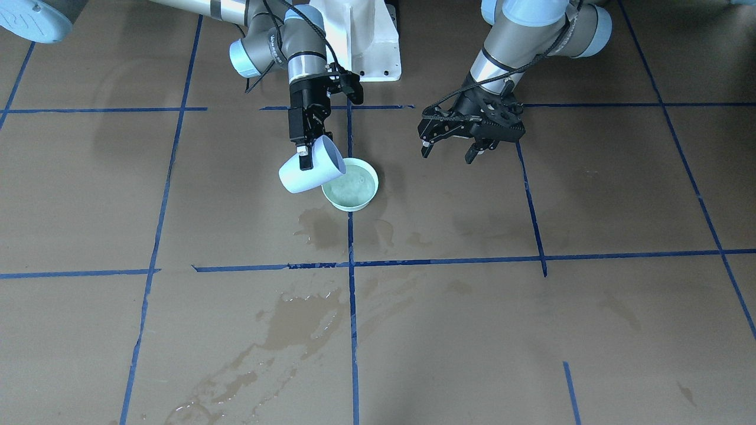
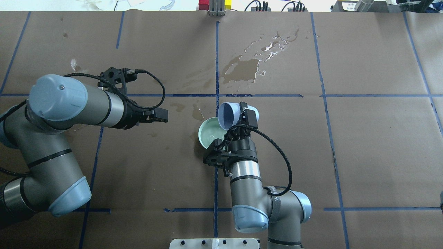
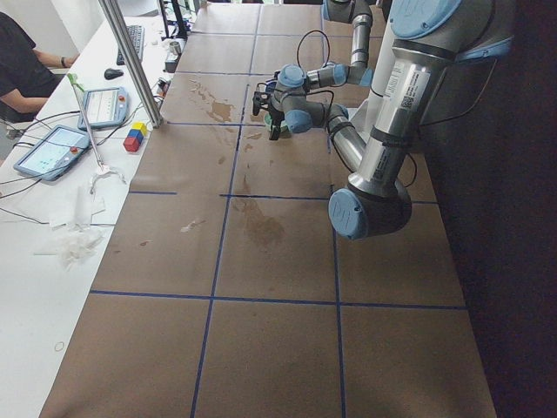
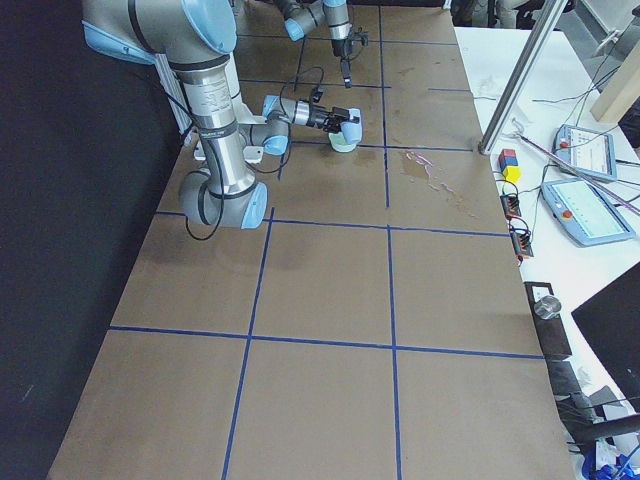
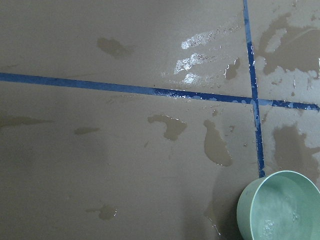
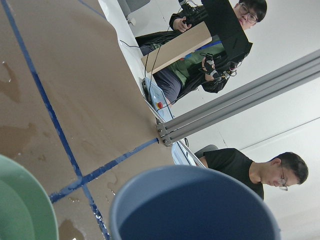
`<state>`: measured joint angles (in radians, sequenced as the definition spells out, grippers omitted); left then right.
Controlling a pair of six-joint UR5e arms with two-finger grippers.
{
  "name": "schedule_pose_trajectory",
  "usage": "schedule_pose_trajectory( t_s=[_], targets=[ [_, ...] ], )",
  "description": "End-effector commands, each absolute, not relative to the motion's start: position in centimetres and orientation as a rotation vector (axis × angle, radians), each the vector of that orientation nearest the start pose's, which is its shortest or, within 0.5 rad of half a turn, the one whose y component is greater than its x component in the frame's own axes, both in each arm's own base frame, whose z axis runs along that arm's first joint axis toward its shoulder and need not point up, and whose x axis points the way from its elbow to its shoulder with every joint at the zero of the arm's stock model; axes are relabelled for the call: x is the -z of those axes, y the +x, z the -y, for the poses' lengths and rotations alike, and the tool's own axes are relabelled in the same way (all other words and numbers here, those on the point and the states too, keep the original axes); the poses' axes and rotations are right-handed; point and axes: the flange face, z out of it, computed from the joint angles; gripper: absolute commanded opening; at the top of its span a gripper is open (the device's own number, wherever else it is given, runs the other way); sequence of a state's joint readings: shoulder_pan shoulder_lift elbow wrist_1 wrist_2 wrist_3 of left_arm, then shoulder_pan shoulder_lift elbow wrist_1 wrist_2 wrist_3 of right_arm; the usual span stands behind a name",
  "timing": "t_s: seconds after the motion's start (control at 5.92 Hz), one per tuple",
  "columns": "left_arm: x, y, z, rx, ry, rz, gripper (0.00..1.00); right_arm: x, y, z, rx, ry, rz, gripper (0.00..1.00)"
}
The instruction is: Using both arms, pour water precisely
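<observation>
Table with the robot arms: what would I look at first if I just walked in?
First, the pale blue cup, held tipped by the right gripper with its mouth over the mint-green bowl near the table's middle; a little water lies in the bowl. Next, the dark wet spill patches on the brown paper beyond the bowl, away from the robot. The left gripper hangs open and empty to the side.

No legible text or labels anywhere.
</observation>
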<state>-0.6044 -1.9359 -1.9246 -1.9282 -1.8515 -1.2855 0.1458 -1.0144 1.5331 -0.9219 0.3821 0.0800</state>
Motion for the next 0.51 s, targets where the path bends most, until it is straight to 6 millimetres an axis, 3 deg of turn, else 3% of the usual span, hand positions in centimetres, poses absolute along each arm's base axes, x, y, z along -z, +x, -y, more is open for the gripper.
schedule_pose_trajectory(
  t_s=[0.0, 0.34],
  targets=[
    [-26.0, 41.7, 41.5, 0.134, 0.23, -1.072, 1.0, -25.1, -59.8, 31.8, 0.28, 1.421, 0.081, 0.0],
    [-26.1, 41.8, 41.5, 0.133, 0.228, -1.07, 1.0, -26.3, -57.8, 31.6, -0.002, 1.433, 0.359, 0.0]
  ],
)
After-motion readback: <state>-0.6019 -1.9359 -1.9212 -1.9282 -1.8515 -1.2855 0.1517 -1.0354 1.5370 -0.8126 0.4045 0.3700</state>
